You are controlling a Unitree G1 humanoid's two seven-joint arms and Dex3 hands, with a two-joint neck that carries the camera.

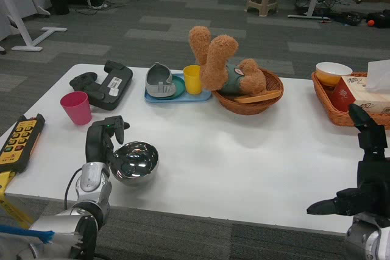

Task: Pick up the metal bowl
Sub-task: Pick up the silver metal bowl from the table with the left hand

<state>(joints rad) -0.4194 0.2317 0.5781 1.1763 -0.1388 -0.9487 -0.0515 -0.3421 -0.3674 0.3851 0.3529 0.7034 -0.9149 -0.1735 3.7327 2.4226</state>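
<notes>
Polished round metal bowl (134, 162), mirror-bright, sits near the front-left edge of the smooth white table (244, 162), with the black left hand (102, 140) touching its left side, fingers partly spread and holding nothing. One black right hand (359, 181) hovers at front right, fingers apart. One pink plastic cup (76, 107) and one yellow plastic cup (192, 79) stand behind, with one woven basket (253, 98) holding one fuzzy brown teddy bear (222, 62).

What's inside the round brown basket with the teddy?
The teddy bear lies head-down in the brown basket, legs up, with a flat wooden piece beside it. Anything beneath the bear is hidden.
</notes>
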